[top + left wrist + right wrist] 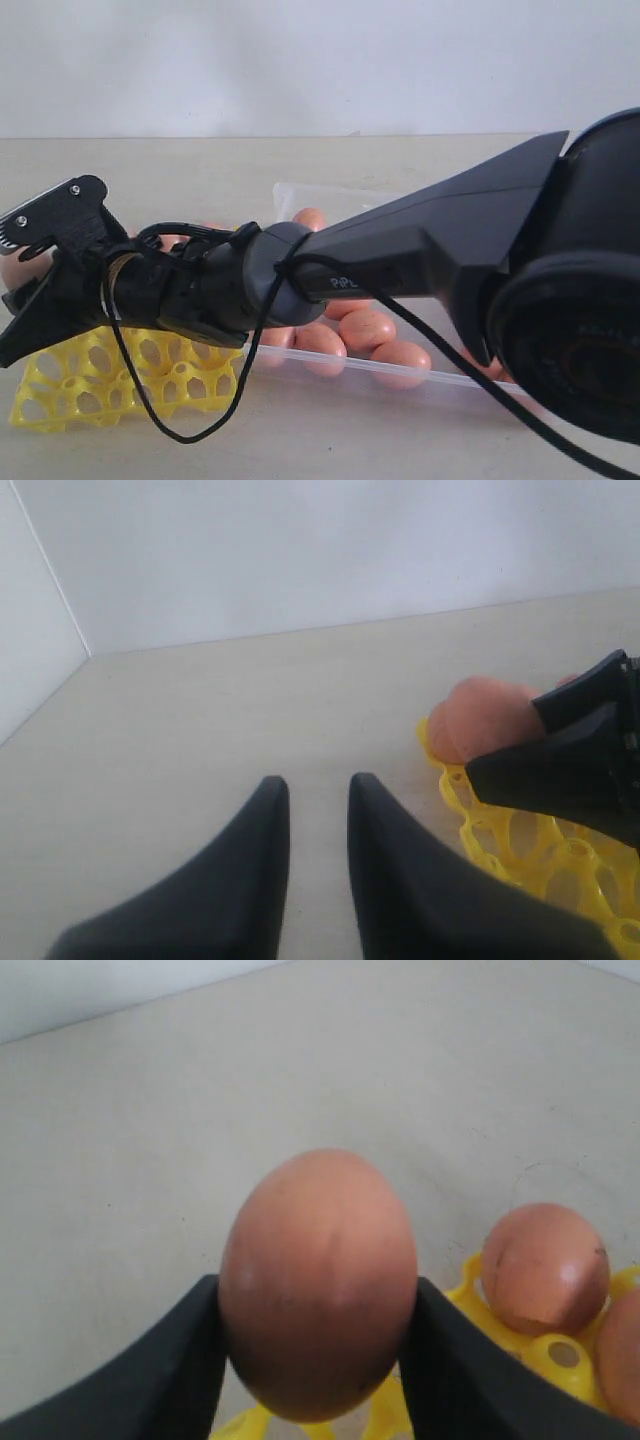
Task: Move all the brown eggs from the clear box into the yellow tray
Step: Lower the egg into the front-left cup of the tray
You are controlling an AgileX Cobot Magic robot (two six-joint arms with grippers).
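My right gripper (312, 1295) is shut on a brown egg (318, 1240), one black finger on each side, just above a corner of the yellow tray (500, 1338). In the exterior view that gripper (30, 278) hangs over the tray (100, 385) at the far left, the held egg (10, 268) showing at the frame edge. Two more eggs (545, 1265) sit in tray cells beside it. The clear box (440, 378) behind the arm holds several brown eggs (367, 328). My left gripper (312, 785) is open and holds nothing; it hovers over bare table next to the tray (520, 850).
The right arm (420, 260) and its black cable (190, 435) stretch across the box and tray, hiding much of both. A white wall stands behind the beige table (200, 170). In the left wrist view, the right gripper's finger (570, 765) crosses over the tray.
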